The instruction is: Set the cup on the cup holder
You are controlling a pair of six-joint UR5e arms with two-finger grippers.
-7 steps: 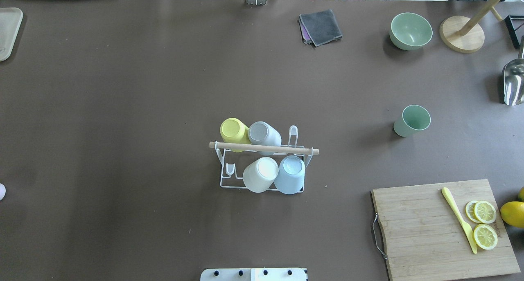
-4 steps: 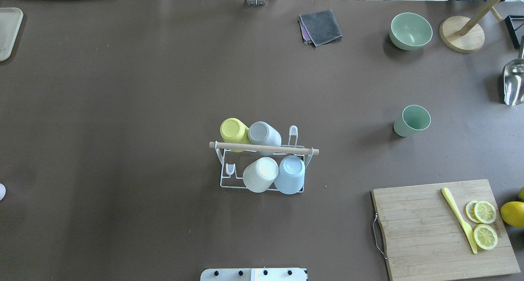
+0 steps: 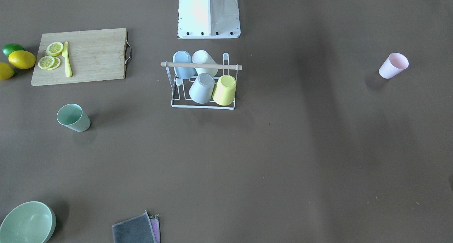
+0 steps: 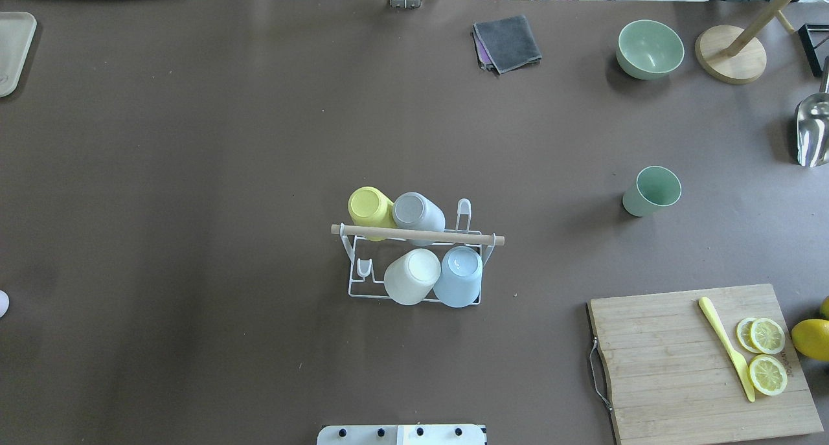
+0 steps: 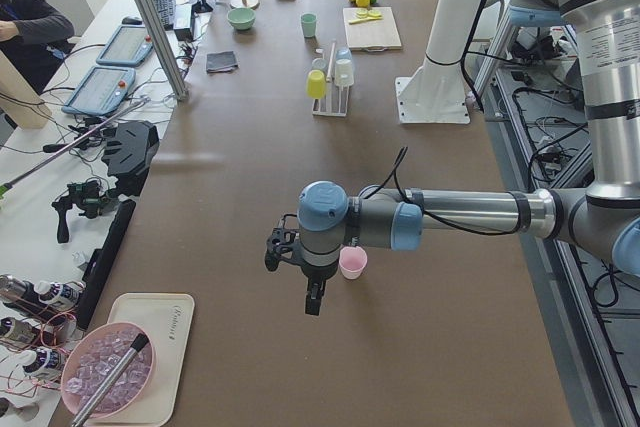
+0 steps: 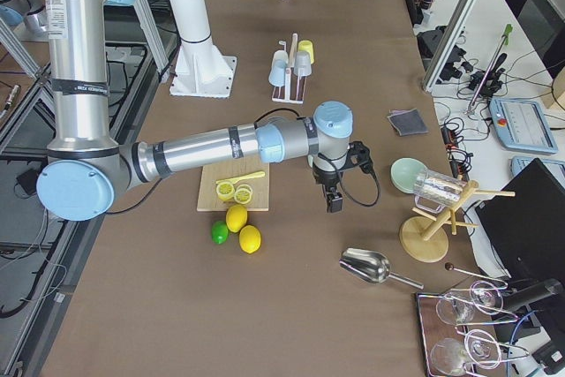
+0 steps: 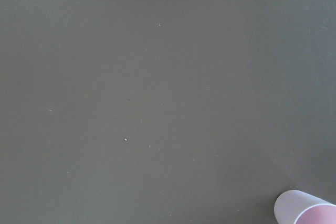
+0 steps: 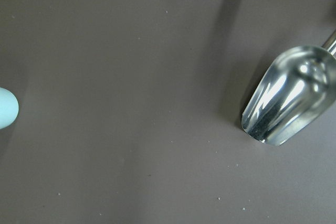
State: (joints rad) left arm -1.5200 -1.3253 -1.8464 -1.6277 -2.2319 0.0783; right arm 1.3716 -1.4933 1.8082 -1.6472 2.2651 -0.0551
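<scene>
The brown table (image 4: pixel 194 140) carried everything, with one arm reaching out low over each end. At its middle, in front of the robot's base, stood the cup holder (image 4: pixel 418 236), its wooden rod running along the table's length. Four cups sat mouth-down on it: a yellow cup (image 4: pixel 369 208) and a grey cup (image 4: pixel 418 212) in the far row, a white cup (image 4: pixel 412 275) and a blue cup (image 4: pixel 458 275) in the near row. Two bare prongs (image 4: pixel 464 210) remained, at opposite corners.

Two loose cups stood upright, mouths up and nothing in them, each well apart from the holder: a green cup (image 4: pixel 651 191) on the robot's right and a pink cup (image 3: pixel 393 65) on its left.

The left gripper (image 5: pixel 313 299) hung pointing down just beside the pink cup. That cup showed only at the lower right corner of the left wrist view, so it lay off to one side of the fingers, not between them. The right gripper (image 6: pixel 335 202) hung near a metal scoop (image 8: pixel 286 98). A pale rounded edge in its wrist view may have been the green cup.

Whether either gripper's fingers were spread or pressed together could not be told from the side views. The left arm seemed better placed, and the pink cup would need turning over to sit on a prong.
</scene>
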